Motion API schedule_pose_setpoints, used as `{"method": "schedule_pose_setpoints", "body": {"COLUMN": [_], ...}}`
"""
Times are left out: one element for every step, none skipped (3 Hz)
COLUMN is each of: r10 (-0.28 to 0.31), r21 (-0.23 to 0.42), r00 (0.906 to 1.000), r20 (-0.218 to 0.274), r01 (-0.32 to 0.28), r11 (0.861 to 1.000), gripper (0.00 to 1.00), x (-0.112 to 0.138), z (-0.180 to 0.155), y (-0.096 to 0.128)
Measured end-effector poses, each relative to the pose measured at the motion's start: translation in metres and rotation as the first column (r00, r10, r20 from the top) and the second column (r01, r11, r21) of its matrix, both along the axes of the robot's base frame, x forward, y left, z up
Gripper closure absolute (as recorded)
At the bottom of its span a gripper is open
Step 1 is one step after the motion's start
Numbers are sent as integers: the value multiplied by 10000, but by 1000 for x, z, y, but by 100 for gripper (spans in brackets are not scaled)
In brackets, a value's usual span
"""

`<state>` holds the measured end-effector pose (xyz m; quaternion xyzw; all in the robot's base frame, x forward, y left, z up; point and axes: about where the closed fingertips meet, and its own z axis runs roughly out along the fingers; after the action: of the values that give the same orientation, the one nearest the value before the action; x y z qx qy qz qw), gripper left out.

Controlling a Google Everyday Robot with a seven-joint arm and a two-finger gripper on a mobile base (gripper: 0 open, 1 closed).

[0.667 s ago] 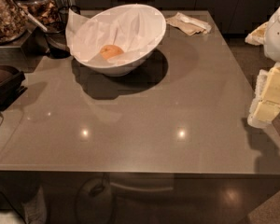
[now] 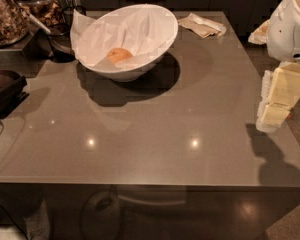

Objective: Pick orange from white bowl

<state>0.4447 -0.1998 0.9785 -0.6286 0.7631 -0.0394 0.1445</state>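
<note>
Grey-brown table [image 2: 155, 149] carries the white bowl [image 2: 151, 64] at its far left. The pincer [image 2: 275, 109] hangs by the right edge, well apart from it; it is open. The orange [image 2: 119, 55] lies inside the bowl. The approach is hardly begun: the next move is to reach left and far, over the rim.

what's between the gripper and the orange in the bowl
Only the near side of the bowl. The gripper hangs by the right edge of the table; the orange lies low inside the bowl, far left. Nothing else visible stands between them; the napkin lies beyond, off that line.
</note>
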Motion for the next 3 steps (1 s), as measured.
{"method": "schedule_pose_setpoints", "body": {"r10": [833,838,414], "r21": [-413,-389,72], "r00": [9965,9965,9991], "r20": [-61,31,-90], "r01": [-835,-836,-414], "r11": [9957,9957,9991], "gripper": [0,0,0], "x": [7,9,21], "z": [0,1,0], "y": [23,24,29]}}
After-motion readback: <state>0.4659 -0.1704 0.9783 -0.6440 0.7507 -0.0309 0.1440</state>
